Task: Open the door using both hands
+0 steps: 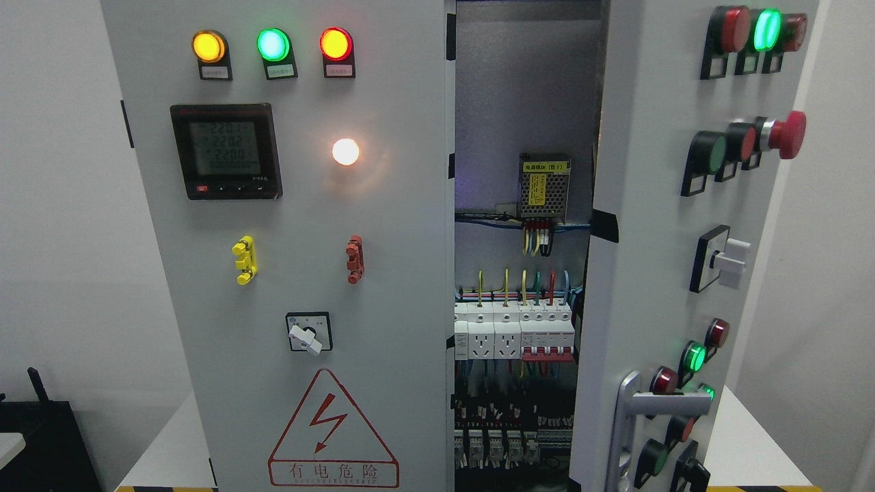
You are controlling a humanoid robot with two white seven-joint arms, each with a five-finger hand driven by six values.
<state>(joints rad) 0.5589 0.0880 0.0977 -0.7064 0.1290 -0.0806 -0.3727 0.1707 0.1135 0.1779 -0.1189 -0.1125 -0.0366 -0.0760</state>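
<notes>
You are looking straight at a grey electrical cabinet (383, 82) standing on a white table (171, 451). Its left door (294, 225) is closed and faces you flat, while the right door (649, 225) is swung partly open toward you, hinged at its right edge, so you see its face at a steep angle. Between the two doors the interior (523, 102) is exposed, with a small power supply (545, 186) up on the back wall, a row of white breakers and sockets (513, 331) below it, and coloured wiring running down. On the left door you have a digital meter (225, 152) with lit digits, and beneath it a red-bordered warning triangle (333, 429). Above the meter sit three lit lamps, yellow (208, 46), green (273, 44) and red (335, 44), and a white light (345, 152) glows to the meter's right. The silver handle (649, 403) sits low on the right door's free edge, turned toward horizontal. Neither of the robot's hands appears anywhere in your view, so you cannot tell how open they are, and nothing has hold of the handle.
</notes>
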